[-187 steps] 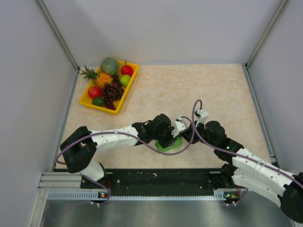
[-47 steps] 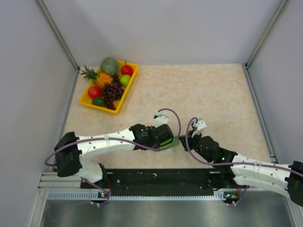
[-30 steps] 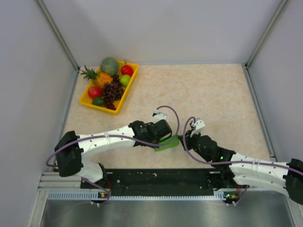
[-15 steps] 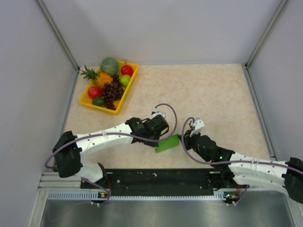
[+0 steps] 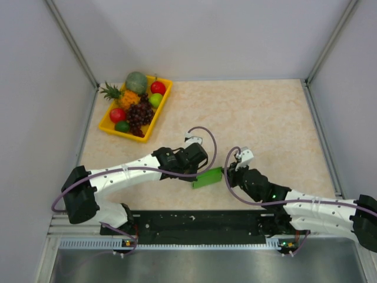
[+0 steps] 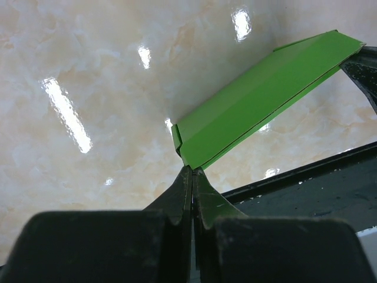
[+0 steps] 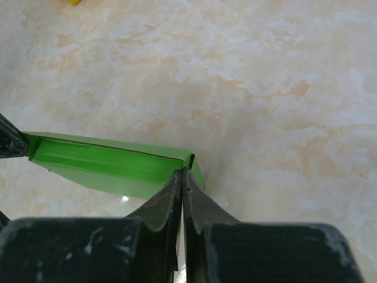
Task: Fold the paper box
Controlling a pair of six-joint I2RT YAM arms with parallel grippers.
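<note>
The paper box [image 5: 207, 177] lies toward six o'clock over the table [image 5: 265, 118]; the left claw [image 6: 190, 170] is pinched tight on its nine o'clock end, the right claw [image 7: 182, 172] on its three o'clock end, likely to stretch the fold taut.

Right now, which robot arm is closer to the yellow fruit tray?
Left. The left fingers pinch the green paper at its end toward the tray; the right fingers pinch the far end.
</note>
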